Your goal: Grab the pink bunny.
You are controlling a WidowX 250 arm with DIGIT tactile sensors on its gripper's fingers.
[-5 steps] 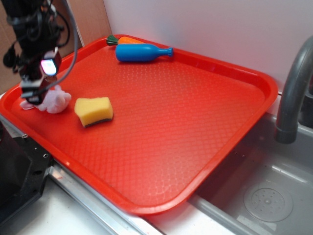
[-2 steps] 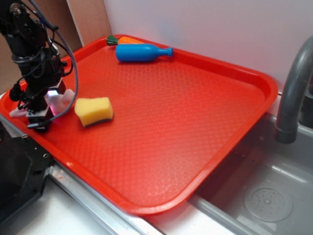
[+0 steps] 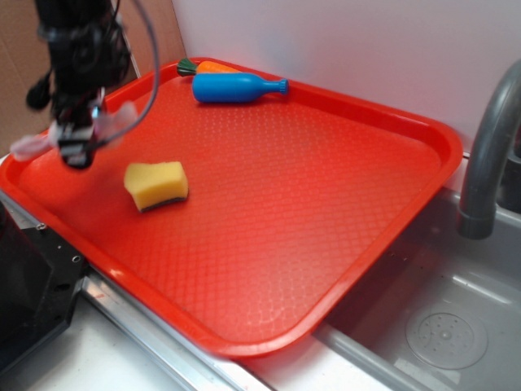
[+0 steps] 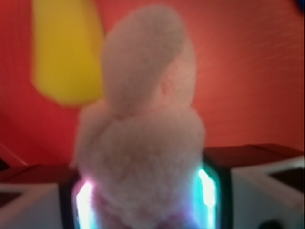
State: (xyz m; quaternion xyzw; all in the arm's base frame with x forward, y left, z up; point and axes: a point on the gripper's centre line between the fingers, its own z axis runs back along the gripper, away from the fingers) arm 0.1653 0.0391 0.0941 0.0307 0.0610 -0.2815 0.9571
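At upper left of the frame, the gripper [image 3: 77, 142] clamps the pink bunny [image 4: 140, 138] above the red tray [image 3: 326, 204]; a steady squeeze and slow, level lift should keep the soft toy from slipping.

pink bunny [image 4: 143, 143]: fuzzy plush, matt | tray [image 3: 309, 204]: glossy red plastic w/ fine pebbled texture | sponge [image 3: 155, 183]: porous yellow foam, dark scrubby underside | bottle [image 3: 236, 87]: smooth shiny blue plastic | faucet [image 3: 488, 147]: dull grey metal

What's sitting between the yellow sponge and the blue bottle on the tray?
Nothing: in the exterior view, only bare red tray runs between the yellow sponge and the blue bottle.
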